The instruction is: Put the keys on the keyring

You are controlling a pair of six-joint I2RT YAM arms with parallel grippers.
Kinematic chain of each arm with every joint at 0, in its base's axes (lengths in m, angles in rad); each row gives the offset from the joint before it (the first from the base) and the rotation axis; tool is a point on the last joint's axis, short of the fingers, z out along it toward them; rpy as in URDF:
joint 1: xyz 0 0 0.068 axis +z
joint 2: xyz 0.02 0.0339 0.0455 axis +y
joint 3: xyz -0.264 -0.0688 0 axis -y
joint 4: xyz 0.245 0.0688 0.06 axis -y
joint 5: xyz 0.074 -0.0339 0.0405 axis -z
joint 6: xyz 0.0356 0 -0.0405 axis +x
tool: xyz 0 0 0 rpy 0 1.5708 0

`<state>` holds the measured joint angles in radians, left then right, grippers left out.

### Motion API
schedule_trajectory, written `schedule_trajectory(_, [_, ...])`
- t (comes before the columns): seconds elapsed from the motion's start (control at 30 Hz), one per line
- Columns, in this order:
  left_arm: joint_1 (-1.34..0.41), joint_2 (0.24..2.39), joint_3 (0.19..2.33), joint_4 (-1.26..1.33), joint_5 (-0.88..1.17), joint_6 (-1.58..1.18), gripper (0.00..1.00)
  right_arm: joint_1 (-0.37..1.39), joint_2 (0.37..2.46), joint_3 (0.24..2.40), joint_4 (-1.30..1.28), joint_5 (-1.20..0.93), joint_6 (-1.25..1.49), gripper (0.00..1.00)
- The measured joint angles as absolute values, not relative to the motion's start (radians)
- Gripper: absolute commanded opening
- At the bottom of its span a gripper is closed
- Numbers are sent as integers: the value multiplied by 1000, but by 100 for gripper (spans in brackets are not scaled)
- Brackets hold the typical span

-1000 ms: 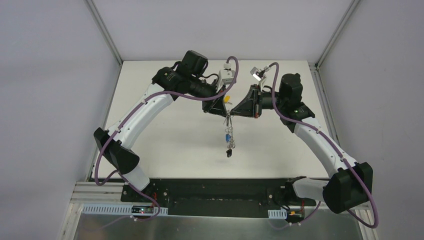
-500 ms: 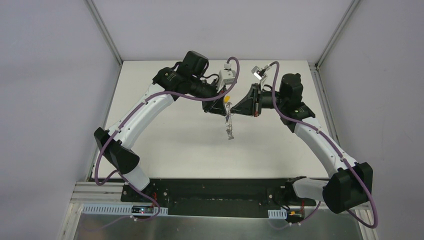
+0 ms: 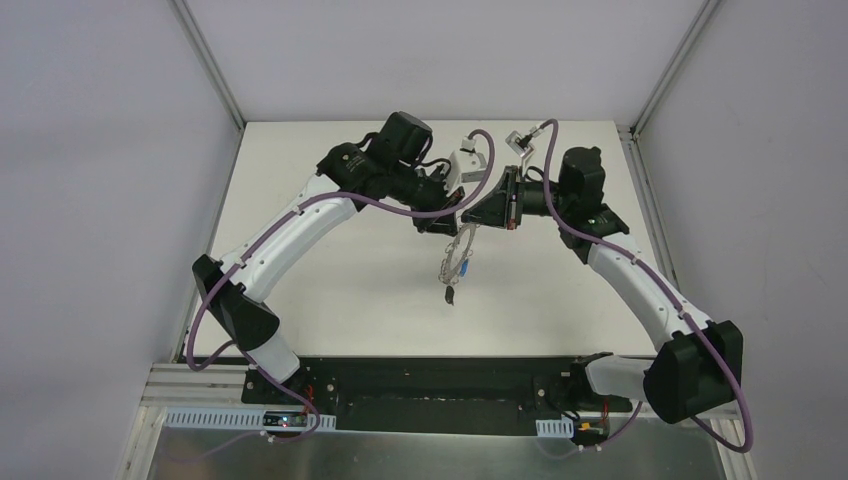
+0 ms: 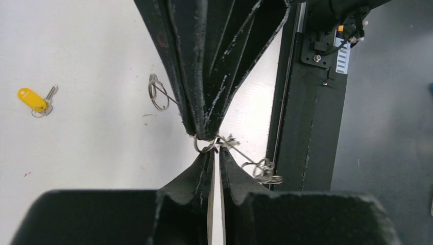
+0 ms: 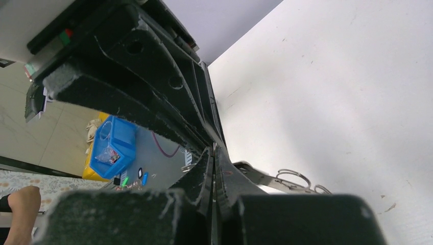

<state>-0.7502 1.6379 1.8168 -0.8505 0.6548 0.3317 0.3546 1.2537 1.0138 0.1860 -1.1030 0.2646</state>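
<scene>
Top view: over the white table (image 3: pixel 330 290), between grey walls (image 3: pixel 100 200), the left gripper (image 3: pixel 460 222) and right gripper (image 3: pixel 474 218) meet tip to tip, the right one clamped tight on the keyring (image 3: pixel 457 256), which dangles beneath. Left wrist: a yellow key (image 4: pixel 31 99) lies apart on the table. Right wrist: a blue bin (image 5: pixel 113 143) sits beyond the table's edge.

From my end it's just a white tabletop (image 3: pixel 330 290) boxed in by plain grey walls (image 3: pixel 100 200), with aluminium posts (image 3: pixel 207 60) in the back corners and pretty even light. The right wrist view peeks past the table edge, so I also get a blue bin (image 5: pixel 116 145) and pale tiled floor (image 5: pixel 30 138).
</scene>
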Motion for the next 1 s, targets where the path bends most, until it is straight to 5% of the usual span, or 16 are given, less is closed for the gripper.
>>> schedule_trajectory(0.37, [-750, 1625, 1814, -871, 641, 344, 44, 344, 1252, 968, 220, -1133, 247, 0])
schedule_trajectory(1.0, [-718, 1635, 1796, -797, 789, 215, 41, 343, 1235, 948, 304, -1244, 251, 0])
